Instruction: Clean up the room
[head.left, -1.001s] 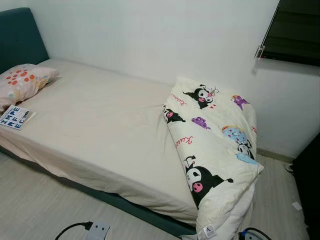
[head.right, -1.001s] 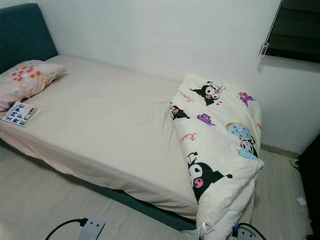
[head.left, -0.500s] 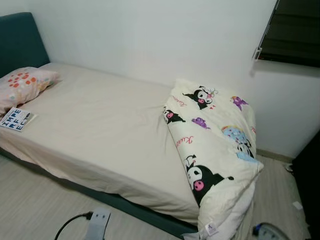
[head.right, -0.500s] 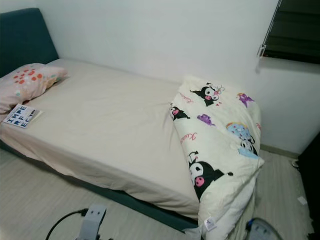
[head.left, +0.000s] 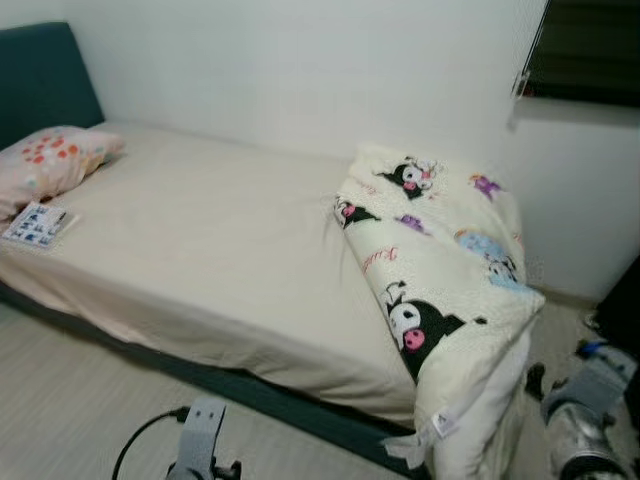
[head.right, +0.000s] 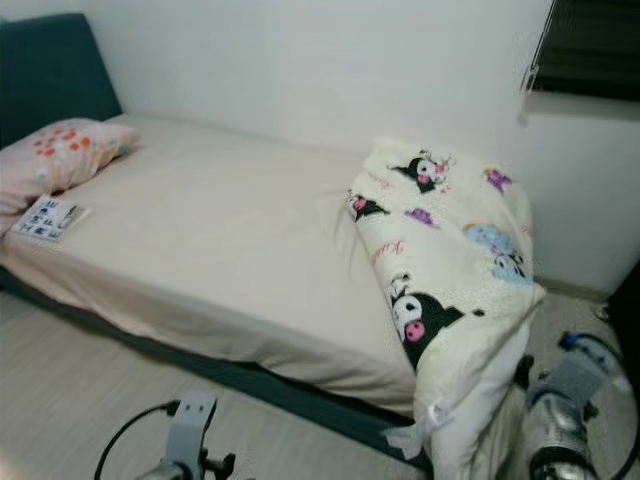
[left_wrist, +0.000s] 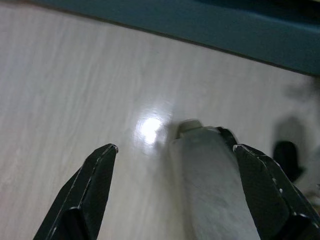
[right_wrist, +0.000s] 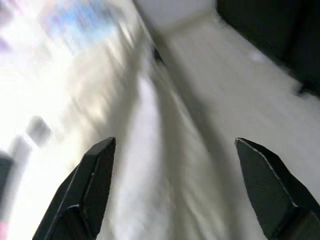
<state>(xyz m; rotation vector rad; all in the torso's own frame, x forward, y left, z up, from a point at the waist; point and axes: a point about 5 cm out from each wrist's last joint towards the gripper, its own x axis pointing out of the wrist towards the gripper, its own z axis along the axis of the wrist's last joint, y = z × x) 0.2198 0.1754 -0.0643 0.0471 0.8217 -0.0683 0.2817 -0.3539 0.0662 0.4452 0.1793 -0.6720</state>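
A cream cartoon-print duvet (head.left: 440, 290) lies folded in a heap at the foot of the bed (head.left: 200, 260), its end hanging over the bed's corner. A pink spotted pillow (head.left: 50, 160) and a small book (head.left: 38, 224) lie at the head end. My right arm (head.left: 585, 420) is raised low at the right, beside the hanging duvet; its gripper (right_wrist: 175, 185) is open, with the duvet's pale fabric blurred before it. My left arm (head.left: 200, 440) hangs low over the floor, and its gripper (left_wrist: 175, 175) is open with a grey object between the fingers, not gripped.
The bed has a teal headboard (head.left: 45, 85) and teal base (left_wrist: 200, 30), and stands against a white wall. A dark window blind (head.left: 590, 50) hangs at the upper right. Dark furniture (head.left: 625, 310) stands at the right edge. Pale wood floor (head.left: 70, 400) runs in front.
The camera has shifted and blurred slightly. My right arm has risen into view at the lower right beside the duvet. My left arm has gone down a little.
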